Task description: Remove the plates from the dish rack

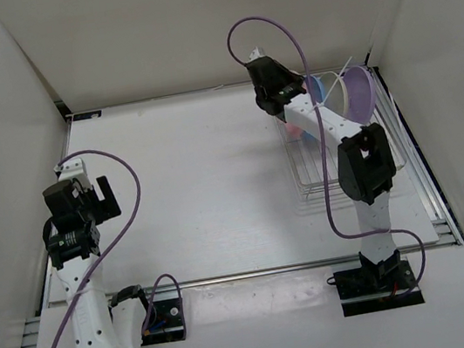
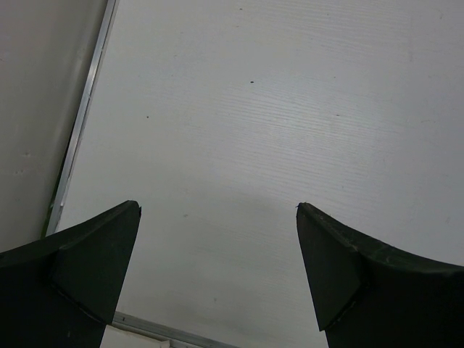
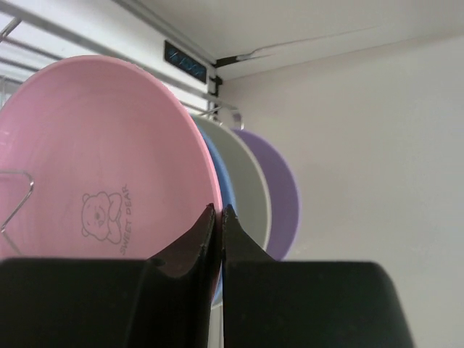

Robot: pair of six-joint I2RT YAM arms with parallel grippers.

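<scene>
Right wrist: tool (image 3: 220, 217) pinches smooth, round pink plate (image 3: 94, 145).

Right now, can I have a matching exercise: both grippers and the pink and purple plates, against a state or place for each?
Column one:
1. left gripper
2. right gripper
3. pink plate
4. purple plate

Column two:
A. last in the row, farthest from the right wrist camera
B. open above the table
C. bear print, nearest the right wrist camera
D. shut on the pink plate's rim

Pairs: 1-B; 2-D; 3-C; 4-A
</scene>
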